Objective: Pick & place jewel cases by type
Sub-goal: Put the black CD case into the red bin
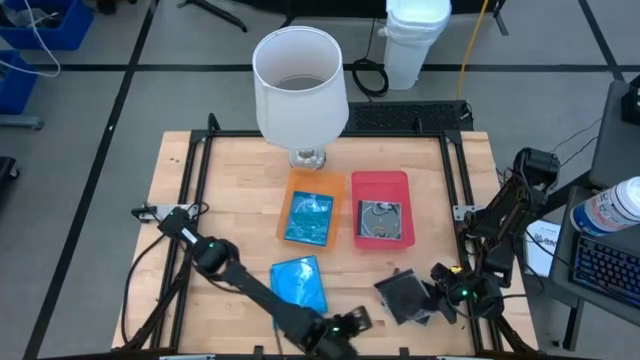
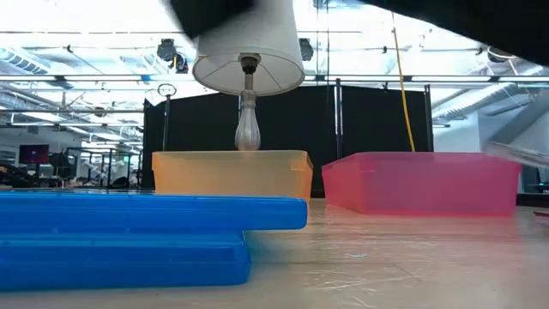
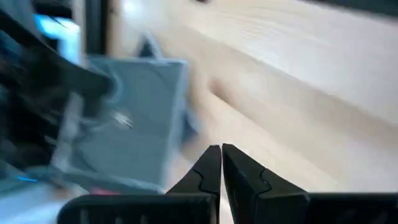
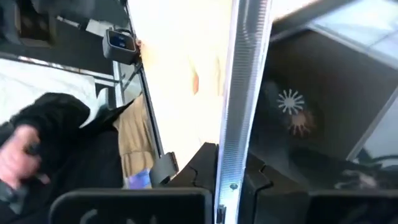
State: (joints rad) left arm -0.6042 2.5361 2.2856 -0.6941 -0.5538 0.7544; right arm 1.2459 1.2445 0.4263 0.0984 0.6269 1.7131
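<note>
- Right tool (image 1: 440, 298) is clamped on grey case (image 1: 405, 297), at desk (image 1: 230, 200) front edge.
- Left tool (image 3: 221, 163) is together, empty.
- Next move, probably: carry case to red tray (image 1: 381, 185).

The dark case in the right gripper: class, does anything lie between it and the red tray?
Nothing visible does. The dark case, held by the right gripper, sits just below the red tray, with only bare table between.

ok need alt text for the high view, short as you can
Overhead view of a wooden table: the right gripper grips a dark jewel case near the front edge, the left gripper beside it. A blue case lies loose; orange tray and red tray each hold one case.
</note>
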